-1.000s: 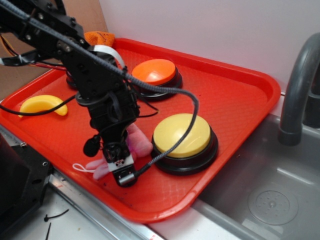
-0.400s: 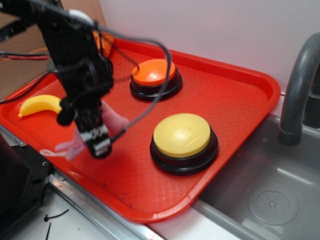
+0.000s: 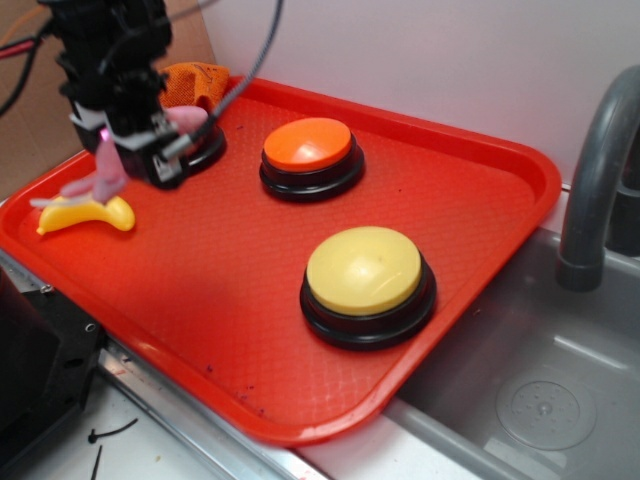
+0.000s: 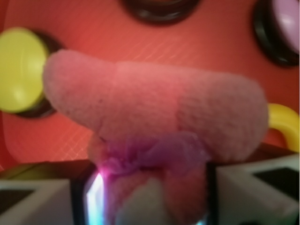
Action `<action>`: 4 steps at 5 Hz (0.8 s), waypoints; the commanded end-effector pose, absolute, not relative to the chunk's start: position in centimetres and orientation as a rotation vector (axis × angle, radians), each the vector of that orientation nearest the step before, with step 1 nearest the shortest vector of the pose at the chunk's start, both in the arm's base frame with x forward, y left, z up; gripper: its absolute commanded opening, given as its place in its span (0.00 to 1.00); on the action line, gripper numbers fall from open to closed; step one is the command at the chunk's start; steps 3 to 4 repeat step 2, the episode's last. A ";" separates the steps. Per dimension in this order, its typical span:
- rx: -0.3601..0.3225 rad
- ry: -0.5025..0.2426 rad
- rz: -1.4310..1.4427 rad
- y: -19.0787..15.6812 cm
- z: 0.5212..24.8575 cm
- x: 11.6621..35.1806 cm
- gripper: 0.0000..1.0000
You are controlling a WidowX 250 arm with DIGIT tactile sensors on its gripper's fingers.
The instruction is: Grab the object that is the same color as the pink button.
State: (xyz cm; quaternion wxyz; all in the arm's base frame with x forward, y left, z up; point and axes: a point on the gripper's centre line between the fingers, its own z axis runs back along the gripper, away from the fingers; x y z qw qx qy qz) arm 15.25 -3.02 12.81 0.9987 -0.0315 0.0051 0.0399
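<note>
Three buttons sit on the red tray: orange-topped button, yellow-topped button, and the pink button, mostly hidden behind the arm in the exterior view. The tool is clamped on the pink plush bunny, holding it up off the tray at the far left, just above the yellow banana.

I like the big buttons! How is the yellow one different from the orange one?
The round yellow-topped button looks larger than the round orange-topped button. The yellow one sits near the red plastic tray's front edge; the orange one sits farther back, nearer the wall. Both have domed tops on black bases, stand upright on the tray, and nothing touches them.
</note>
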 end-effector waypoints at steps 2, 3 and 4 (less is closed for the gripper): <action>-0.021 -0.049 0.101 0.5 16.2 17.1 0.00; -0.021 -0.049 0.101 0.5 16.2 17.1 0.00; -0.021 -0.049 0.101 0.5 16.2 17.1 0.00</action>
